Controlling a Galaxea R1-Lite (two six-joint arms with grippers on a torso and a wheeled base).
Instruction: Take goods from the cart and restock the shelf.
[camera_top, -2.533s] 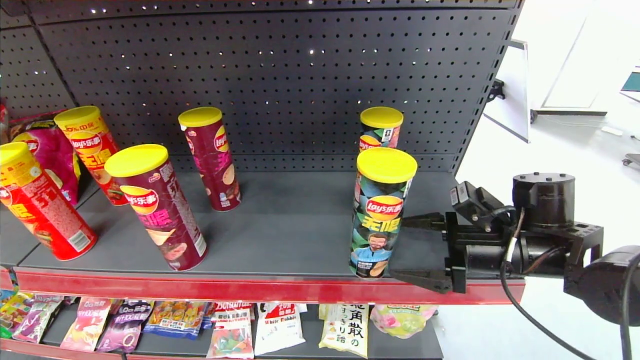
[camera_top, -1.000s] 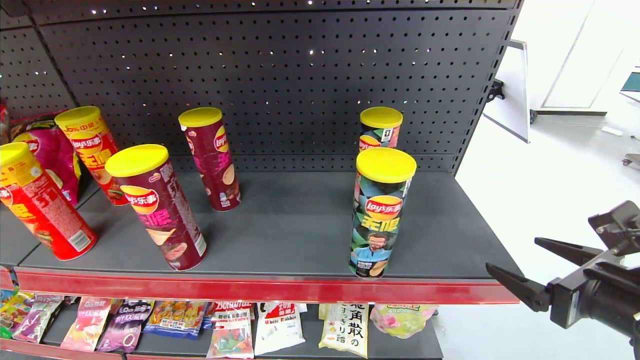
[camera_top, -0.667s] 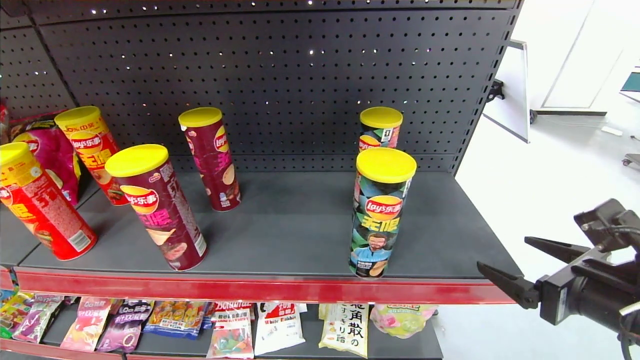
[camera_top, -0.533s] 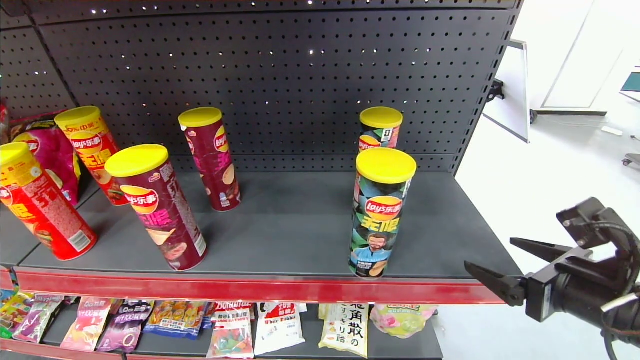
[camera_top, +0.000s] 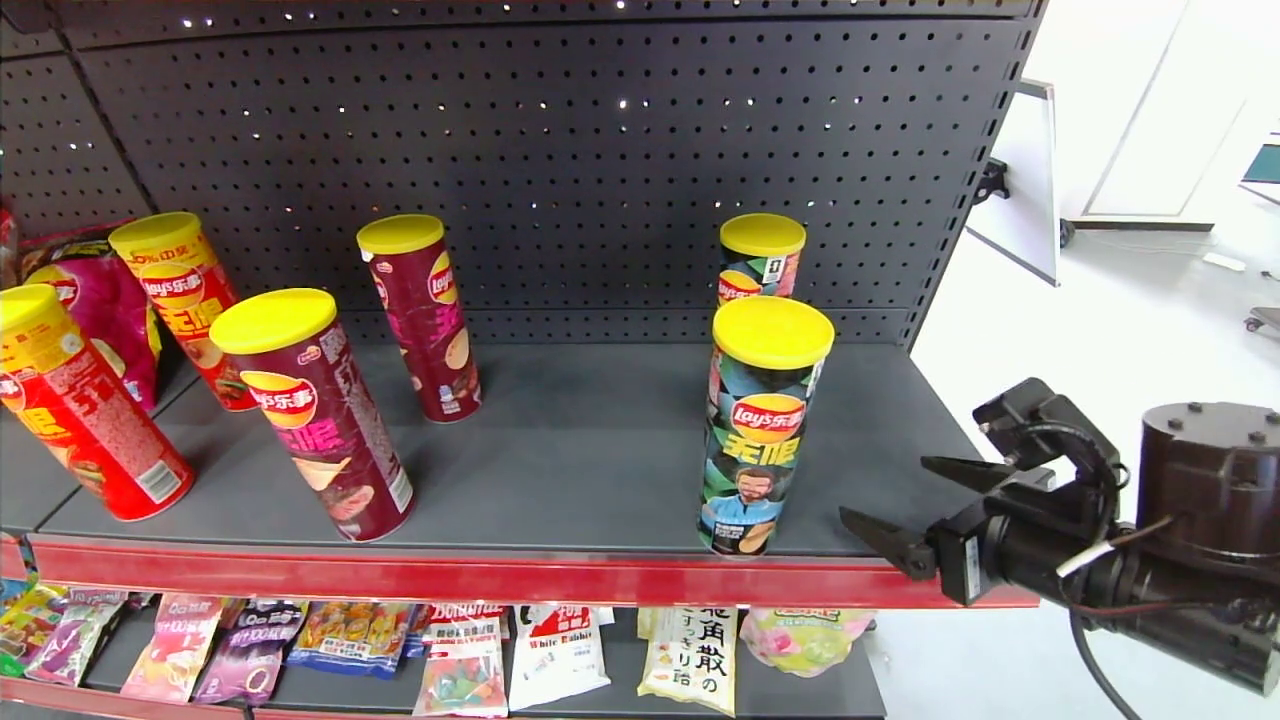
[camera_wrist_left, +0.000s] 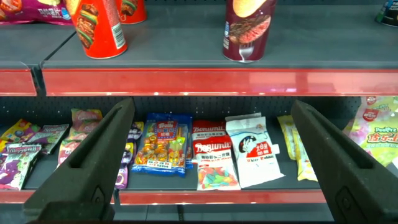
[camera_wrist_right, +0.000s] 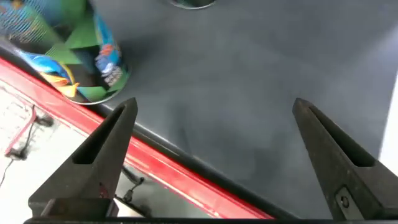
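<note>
At four o'clock from the green chip can (camera_top: 765, 430), your right gripper (camera_top: 885, 490) is hovering wide open, empty; left gripper (camera_wrist_left: 211, 106) likewise gaping, empty.

bare shelf (camera_top: 868, 440) right of green can (camera_top: 765, 430)

Black arms, angular and cabled.
The right gripper (camera_top: 885, 488) has pointed wedge fingers (camera_top: 885, 540) on a boxy block with a pale label; behind it sits a round motor housing (camera_top: 1195, 465) topped with screws, with a black cable (camera_top: 1092, 660) trailing below. The left gripper (camera_wrist_left: 212, 106) has the same wedges.
</note>
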